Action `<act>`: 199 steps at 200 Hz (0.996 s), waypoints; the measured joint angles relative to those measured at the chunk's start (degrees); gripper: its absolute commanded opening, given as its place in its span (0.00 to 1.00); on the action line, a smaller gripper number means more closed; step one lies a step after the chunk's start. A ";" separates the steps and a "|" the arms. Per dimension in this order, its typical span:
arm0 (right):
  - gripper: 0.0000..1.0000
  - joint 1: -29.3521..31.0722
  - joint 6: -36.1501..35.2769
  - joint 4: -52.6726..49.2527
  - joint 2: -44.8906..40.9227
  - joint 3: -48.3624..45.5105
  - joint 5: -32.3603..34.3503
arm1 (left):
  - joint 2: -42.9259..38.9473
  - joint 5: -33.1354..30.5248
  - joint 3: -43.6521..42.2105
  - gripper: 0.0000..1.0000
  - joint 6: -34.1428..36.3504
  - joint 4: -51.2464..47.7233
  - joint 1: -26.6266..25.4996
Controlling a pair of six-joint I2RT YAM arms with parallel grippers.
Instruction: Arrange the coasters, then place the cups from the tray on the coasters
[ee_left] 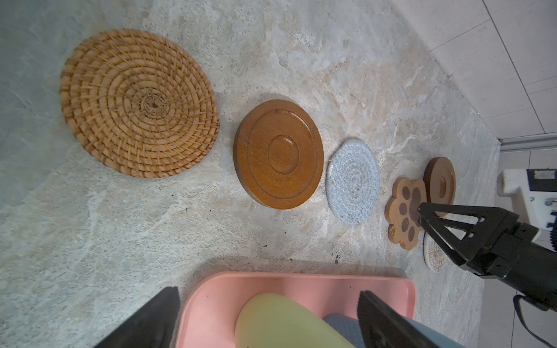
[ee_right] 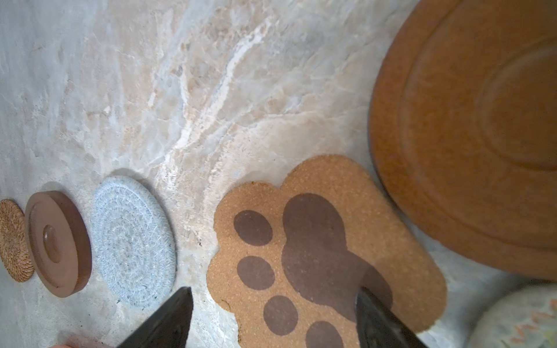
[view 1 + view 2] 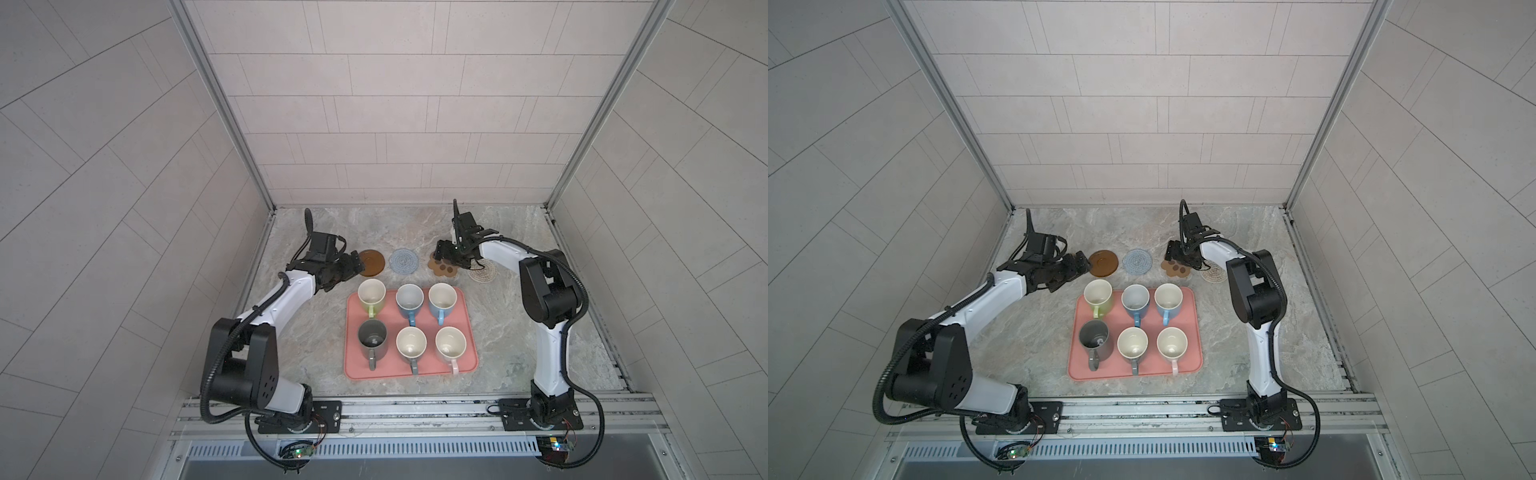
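Right wrist: paw coaster under spread jaws (wooden disc beside).

The 2 arms, left arm and right arm, have white shells, black joints and black ribbed hoses.

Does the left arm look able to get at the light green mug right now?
Probably yes: the left claw is open and empty beside the light green mug, at the tray's corner nearest it, nothing between.

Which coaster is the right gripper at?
The brown paw-shaped coaster, the only one not round: the right gripper stands open over it, between the blue-grey crochet coaster and a wooden disc.
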 measured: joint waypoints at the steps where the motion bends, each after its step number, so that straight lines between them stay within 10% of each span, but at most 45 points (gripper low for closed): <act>1: 0.86 0.04 0.00 0.00 0.07 0.09 0.04 | 0.00 0.00 0.00 1.00 0.00 0.00 0.00; 199: 0.85 2.84 -2.58 0.74 2.38 2.95 3.21 | -1.84 -0.24 0.17 1.00 0.20 -1.49 0.00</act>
